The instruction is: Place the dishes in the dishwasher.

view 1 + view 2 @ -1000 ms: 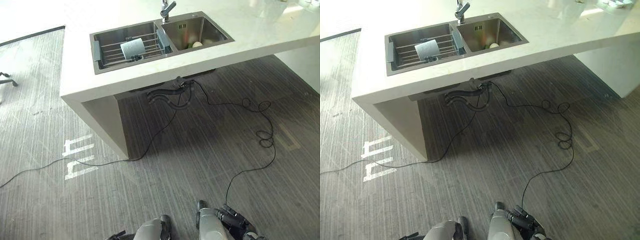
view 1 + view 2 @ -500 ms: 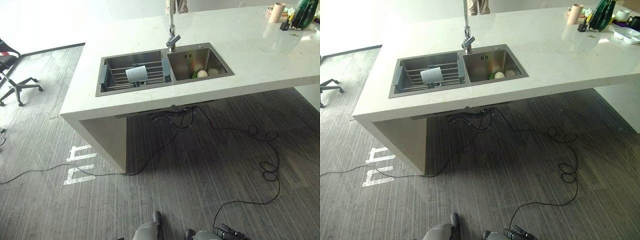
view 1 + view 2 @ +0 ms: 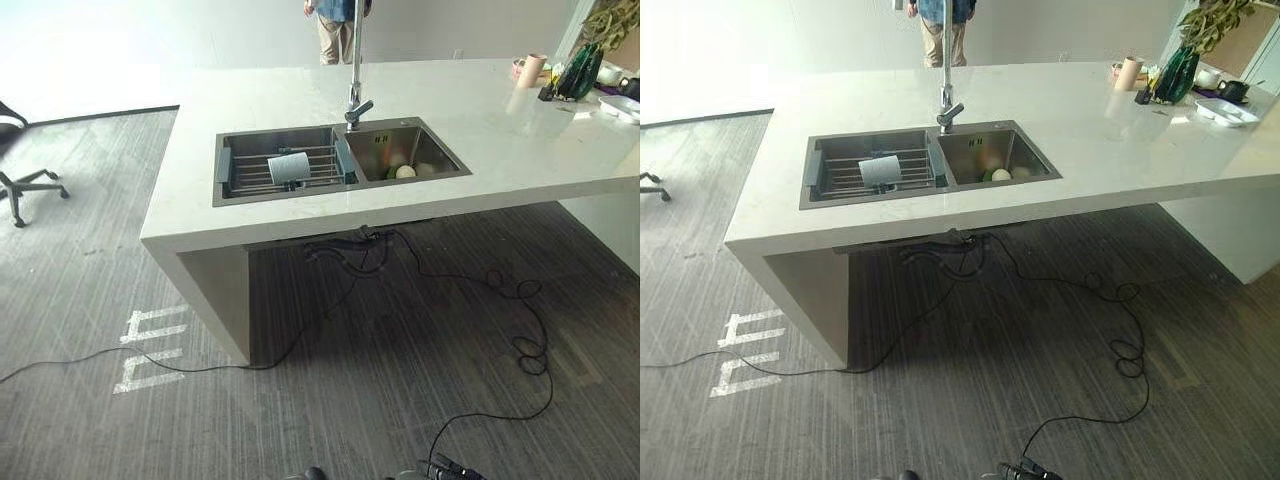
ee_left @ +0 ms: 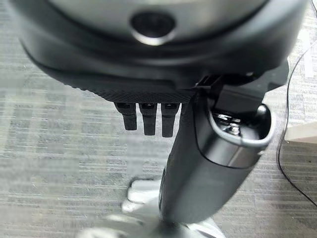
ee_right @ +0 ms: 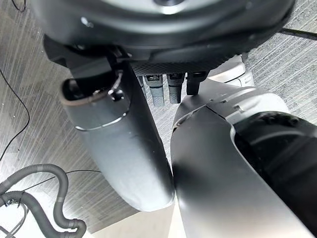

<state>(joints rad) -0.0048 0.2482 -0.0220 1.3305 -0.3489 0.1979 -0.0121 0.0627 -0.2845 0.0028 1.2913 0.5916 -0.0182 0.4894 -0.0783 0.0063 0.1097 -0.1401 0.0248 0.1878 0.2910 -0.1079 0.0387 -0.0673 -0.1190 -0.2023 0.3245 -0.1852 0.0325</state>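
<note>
Left eye view: white counter (image 3: 520,150) ahead, double sink (image 3: 340,160) sunk into it near 12 o'clock, tall faucet (image 3: 355,80) at the divider. Produce (image 3: 405,172) lying in the right basin, pale and rounded, at roughly 1 o'clock from the faucet's foot; exact kind too small to tell. Wire rack (image 3: 285,168) across the left basin, a grey cup-like piece (image 3: 288,165) resting on it. Further off at 2 o'clock, a pink cup (image 3: 528,70), a dark green vase (image 3: 580,72) and a white tray (image 3: 618,105) on the far end of the counter. Person (image 3: 337,25) standing beyond the counter at 12 o'clock. Office chair (image 3: 20,180) at 10 o'clock on the floor (image 3: 90,260).

Probably vegetables in that basin: firm, smooth, likely wet and slippery, easily bruised if knocked on steel. Best taken around the body, thumb and fingers on opposite sides, lifted straight up clear of the basin wall.

Left hand (image 4: 148,119) hanging low beside the body, pointing down at the floor, fingers straight and relaxed, holding nothing. Right hand (image 5: 168,89) likewise down by the leg, fingers straight, empty. Both well apart from the sink; no reach begun.
</note>
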